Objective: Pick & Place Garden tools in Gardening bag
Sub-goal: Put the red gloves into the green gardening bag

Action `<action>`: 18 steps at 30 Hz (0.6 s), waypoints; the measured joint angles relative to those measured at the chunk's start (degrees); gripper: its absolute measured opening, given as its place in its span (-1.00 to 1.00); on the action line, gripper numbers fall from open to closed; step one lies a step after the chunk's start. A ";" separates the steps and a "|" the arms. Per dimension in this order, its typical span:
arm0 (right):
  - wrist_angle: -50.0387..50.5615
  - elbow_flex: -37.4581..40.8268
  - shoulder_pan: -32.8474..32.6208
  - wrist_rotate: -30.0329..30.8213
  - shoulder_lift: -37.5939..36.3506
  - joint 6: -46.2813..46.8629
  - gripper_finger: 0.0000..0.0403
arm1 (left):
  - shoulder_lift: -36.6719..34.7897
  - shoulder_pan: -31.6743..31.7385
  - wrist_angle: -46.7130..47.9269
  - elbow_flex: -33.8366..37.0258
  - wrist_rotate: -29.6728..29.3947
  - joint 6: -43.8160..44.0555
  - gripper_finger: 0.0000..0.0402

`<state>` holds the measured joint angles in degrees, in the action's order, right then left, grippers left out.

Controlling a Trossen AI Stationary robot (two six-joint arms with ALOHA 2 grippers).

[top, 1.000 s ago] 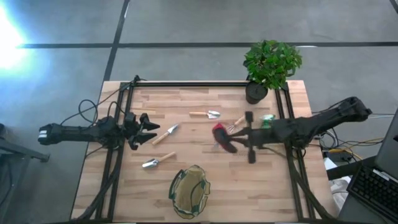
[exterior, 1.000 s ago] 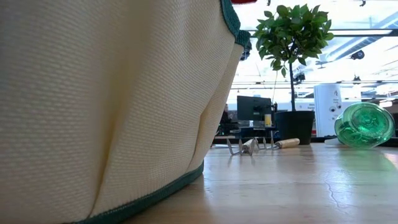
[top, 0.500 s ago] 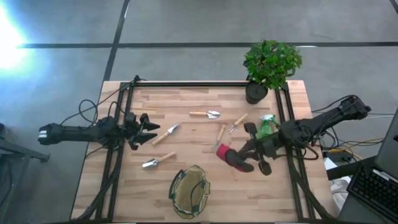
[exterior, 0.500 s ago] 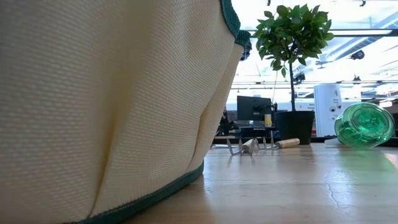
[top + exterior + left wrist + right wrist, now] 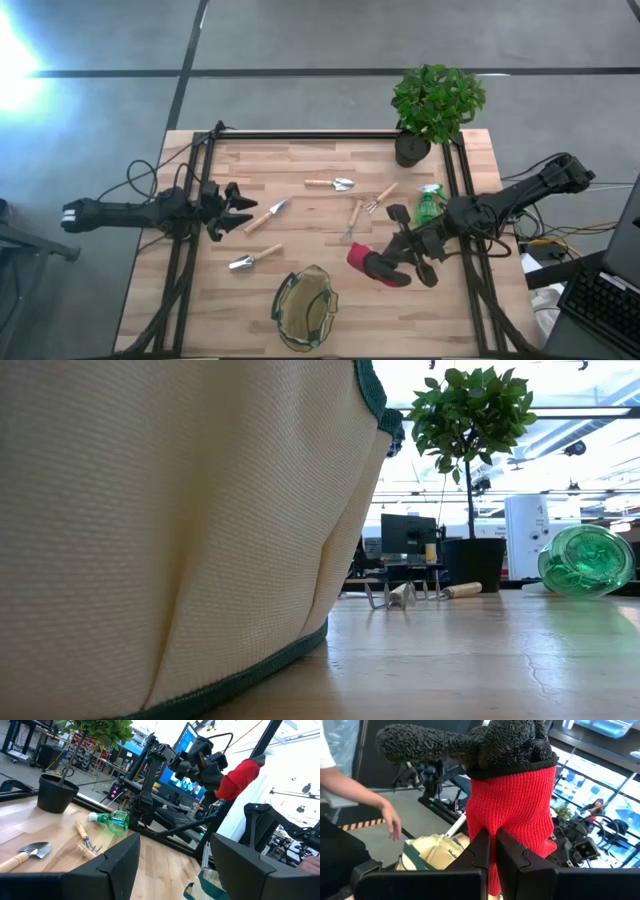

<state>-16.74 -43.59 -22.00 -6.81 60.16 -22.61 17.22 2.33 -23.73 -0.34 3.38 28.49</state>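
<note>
Left gripper (image 5: 222, 210), centre left, fingers spread, empty. Five wooden-handled silver garden tools (image 5: 265, 216) lie scattered mid-frame. Olive fabric gardening bag (image 5: 306, 306) bottom centre. Right gripper (image 5: 412, 251) pinches red-and-black knitted glove (image 5: 375, 267), long axis slanting toward lower right.

Two dark jointed arms, black cables trailing (looped near each base), blocky matte-black fingers (image 5: 118, 865)

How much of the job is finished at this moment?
Nothing shows inside the bag yet. In hand: the right gripper is shut on the red-and-black glove, lifted near the bag. Left: five wooden-handled tools on the table. The left gripper waits open.
</note>
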 joint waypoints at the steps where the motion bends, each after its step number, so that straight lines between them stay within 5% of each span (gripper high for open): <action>1: 0.00 -0.01 0.03 -1.55 0.00 -0.03 -0.96 | 0.01 0.00 -0.01 0.00 0.00 0.00 0.22; 5: 0.06 -1.12 -0.04 -7.01 1.49 -0.03 -0.96 | -0.01 0.00 0.01 0.00 0.02 0.00 0.22; 18: 12.95 -16.93 -0.11 -7.42 21.63 -1.47 -0.96 | 0.26 0.00 0.31 0.00 0.00 0.00 0.22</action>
<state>-3.79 -60.52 -22.11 -14.23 81.79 -24.08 17.48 2.33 -23.42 -0.34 3.38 28.49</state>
